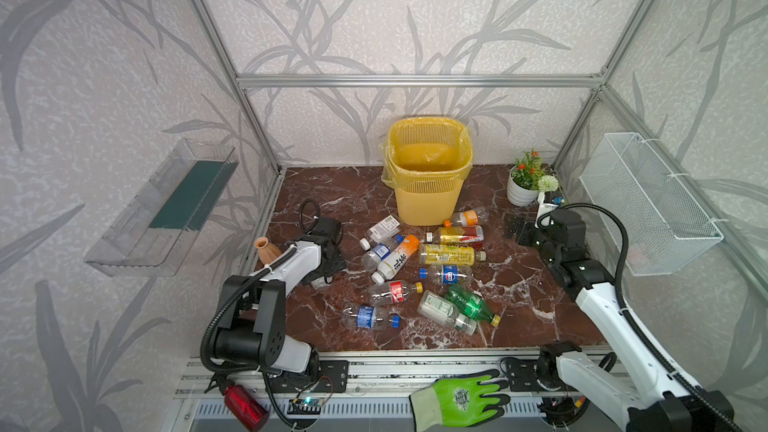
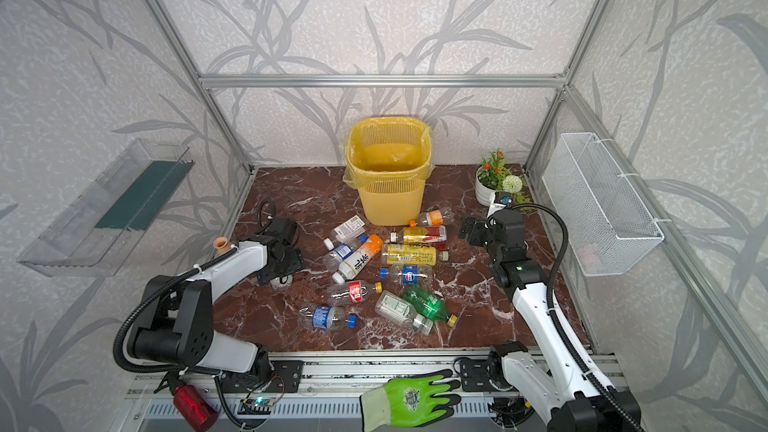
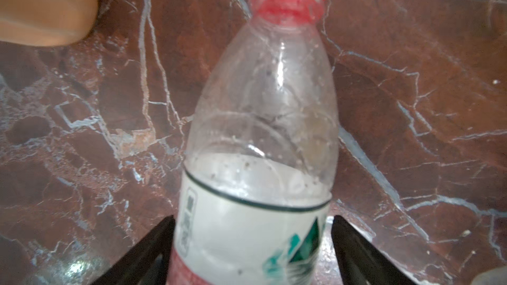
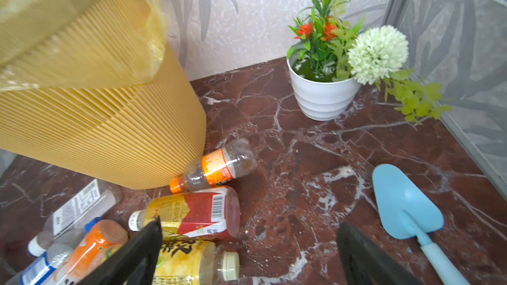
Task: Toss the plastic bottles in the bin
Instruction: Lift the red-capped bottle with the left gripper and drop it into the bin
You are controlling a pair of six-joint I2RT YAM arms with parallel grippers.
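Observation:
Several plastic bottles (image 1: 415, 272) lie scattered on the marble floor in front of the yellow slatted bin (image 1: 428, 201) (image 2: 390, 201), which stands at the back. My left gripper (image 1: 328, 272) (image 3: 252, 242) is low at the left edge of the heap. Its open jaws straddle a clear red-capped bottle (image 3: 263, 122) with a white label, and a thin gap shows at one finger. My right gripper (image 1: 517, 230) (image 4: 249, 245) is open and empty, right of the bin (image 4: 109, 132). It is close to an orange-labelled bottle (image 4: 216, 169), a red-and-yellow one (image 4: 192, 215) and a yellow one (image 4: 189, 264).
A terracotta vase (image 1: 266, 249) (image 3: 46, 4) stands just left of the left arm. A potted plant (image 1: 523, 189) and a blue trowel (image 4: 406, 204) sit at the back right. A white mesh basket (image 1: 648, 201) and a clear tray (image 1: 162, 209) hang on the walls. A green glove (image 1: 461, 398) lies in front.

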